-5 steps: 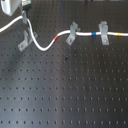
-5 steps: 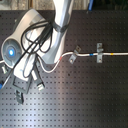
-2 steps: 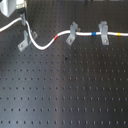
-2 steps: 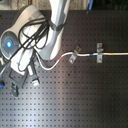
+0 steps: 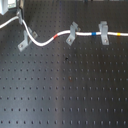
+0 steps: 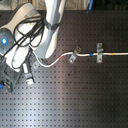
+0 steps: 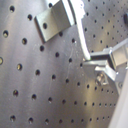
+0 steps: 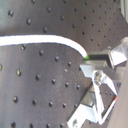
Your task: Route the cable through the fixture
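The white cable (image 5: 45, 41) runs from the first exterior view's right through the upright squarish clip (image 5: 104, 32) and the narrow slanted clip (image 5: 71, 34), then sags and climbs to the left. The fixture (image 5: 24, 40), a grey U-shaped clip, stands at the left; the cable passes close by its upper prong, and I cannot tell whether it lies between the prongs. My gripper (image 7: 94, 62) is shut on the cable (image 7: 80, 35) just past the fixture (image 7: 54, 20). The second wrist view shows the same grip (image 8: 91, 60). In the first exterior view the gripper (image 5: 12, 7) is largely cut off at the top left.
The arm (image 6: 47, 35) and its black hoses fill the second exterior view's left and hide the gripped part of the cable there. The black perforated board (image 5: 70, 90) carries everything. The cable's loose end leaves the first exterior view's left edge (image 5: 4, 24).
My gripper has moved up and to the left in the first exterior view with the cable in it. The cable now lies closer along the fixture. The two right clips have not moved.
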